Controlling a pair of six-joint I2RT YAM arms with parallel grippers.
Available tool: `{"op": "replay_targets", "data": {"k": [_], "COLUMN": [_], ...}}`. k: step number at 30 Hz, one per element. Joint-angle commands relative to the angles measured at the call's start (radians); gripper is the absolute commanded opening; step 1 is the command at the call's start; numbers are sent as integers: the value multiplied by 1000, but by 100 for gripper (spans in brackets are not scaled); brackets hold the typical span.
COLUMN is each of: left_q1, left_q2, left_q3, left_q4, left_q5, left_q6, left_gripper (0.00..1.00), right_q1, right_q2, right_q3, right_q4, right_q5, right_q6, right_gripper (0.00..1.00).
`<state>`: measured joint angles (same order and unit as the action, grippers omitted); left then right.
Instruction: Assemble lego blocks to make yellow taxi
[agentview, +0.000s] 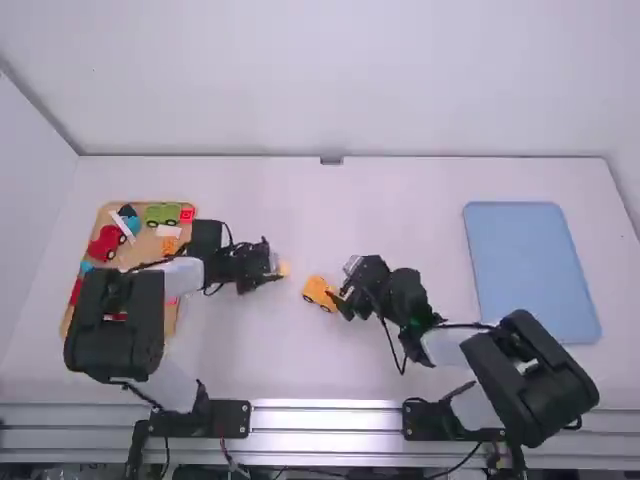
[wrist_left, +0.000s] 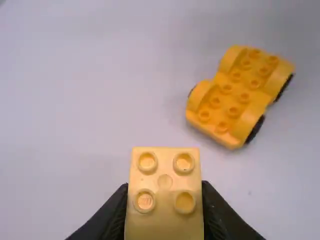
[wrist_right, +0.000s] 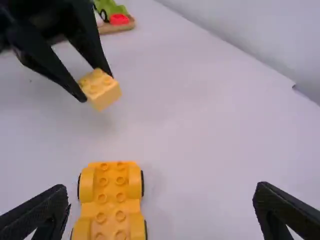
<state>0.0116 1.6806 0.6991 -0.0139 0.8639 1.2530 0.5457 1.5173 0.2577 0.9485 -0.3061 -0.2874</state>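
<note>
The left gripper is left of the middle of the table, its fingers closed on a yellow block. In the left wrist view the yellow block, studs facing the camera, is held between the fingers of my left gripper. The orange-yellow car base with black wheels sits on the table between the arms, its studs bare in the left wrist view. Beside the base is the right gripper. In the right wrist view the right gripper stands wide open, the car base nearer its left finger.
A wooden tray with red, green and blue toy pieces lies at the left, partly under the left arm. A blue tray lies at the right. The back wall rises behind the table.
</note>
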Motion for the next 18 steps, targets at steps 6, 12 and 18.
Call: {"op": "replay_targets", "data": {"k": [6,12,18], "left_q1": [-54,-99,-130], "left_q2": [-10,-8,-1], "left_q3": [145,235,246], "left_q4": [-144,-313,-305], "left_q5": [45,63,59], "left_q6": [-2,91,73], "left_gripper": [29,27,27], "right_q1": [78,64,90], "right_q2": [6,19,117], "right_q3": [13,-30,-51], "right_q4": [-56,-51,89], "right_q5": [107,138,134], "right_q6": [46,129,134], "right_gripper": [98,98,98]}}
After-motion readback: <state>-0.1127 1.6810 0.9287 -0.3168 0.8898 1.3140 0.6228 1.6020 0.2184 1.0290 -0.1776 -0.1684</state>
